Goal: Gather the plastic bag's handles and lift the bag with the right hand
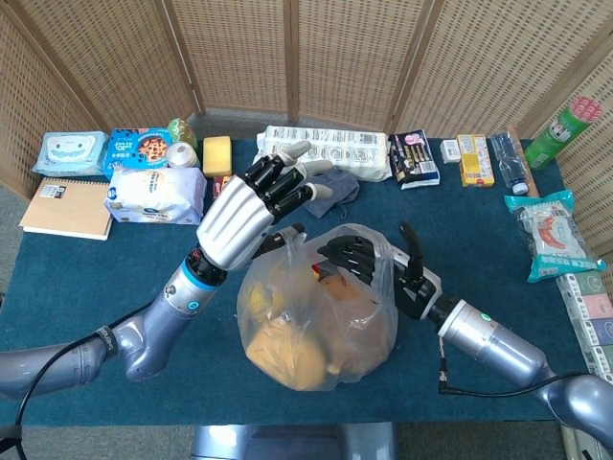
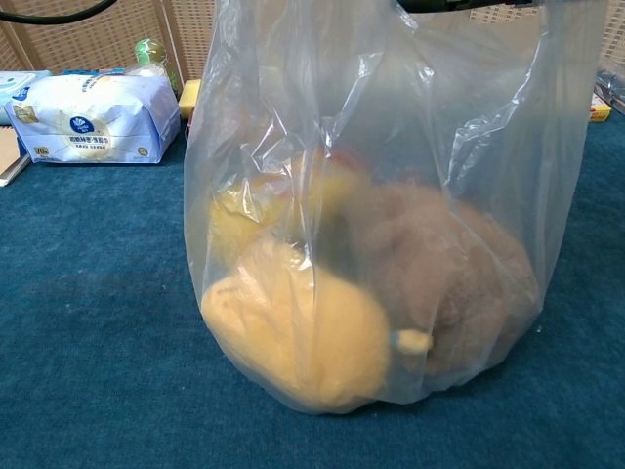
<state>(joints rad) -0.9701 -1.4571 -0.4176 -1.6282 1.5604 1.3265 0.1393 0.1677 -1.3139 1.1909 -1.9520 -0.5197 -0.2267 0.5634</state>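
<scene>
Bag: your clear plastic bag sits on the blue surface, near the middle and toward the near edge. In the chest view its base rests on the cloth, so it is not lifted.
Contents: yellow and brown soft items fill the lower half, blurred through the film.
Handles: the left handle stands up beside your left hand; the right handle drapes over your right hand's fingers.
Right hand: your right hand reaches in from the right at the bag's mouth, dark fingers extended through the right handle. You cannot tell from these views whether they actually grip the plastic.
Left hand: your left hand is above the bag's far left edge, back toward the camera, fingers extended and slightly apart. Its thumb side is close to the left handle; contact is not clear.
Far left of surface: tissue pack, wipes pack, notebook.
Far middle: long white package.
Right edge: green can, snack bag.
</scene>
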